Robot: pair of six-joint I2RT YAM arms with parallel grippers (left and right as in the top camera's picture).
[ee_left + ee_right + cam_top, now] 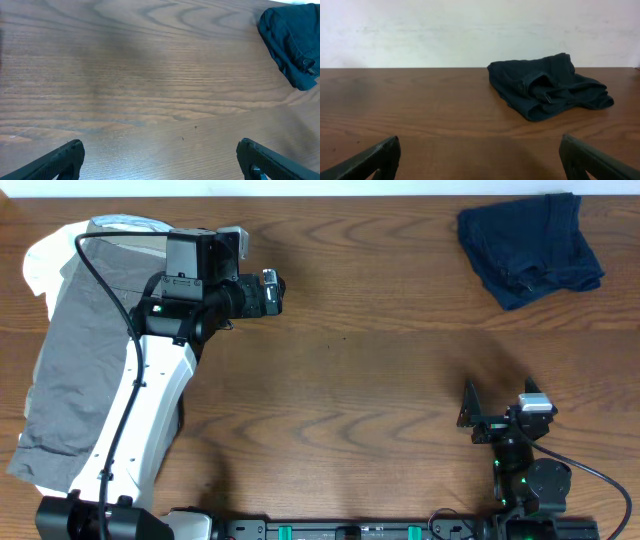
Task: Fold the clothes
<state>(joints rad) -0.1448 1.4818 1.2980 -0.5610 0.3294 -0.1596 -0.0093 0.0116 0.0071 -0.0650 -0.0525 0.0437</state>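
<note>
The dark navy shorts [530, 248] are lying crumpled on the bench [380, 350] in the upper right of the overhead frame, well apart from both arms. The left end effector [272, 292] is hovering at upper centre-left, fingers spread wide over bare wood, near grey shorts [85, 370] lying over a white garment [40, 265] at the left edge. The right end effector [500, 405] is sitting at lower right, also spread wide and empty.
</note>
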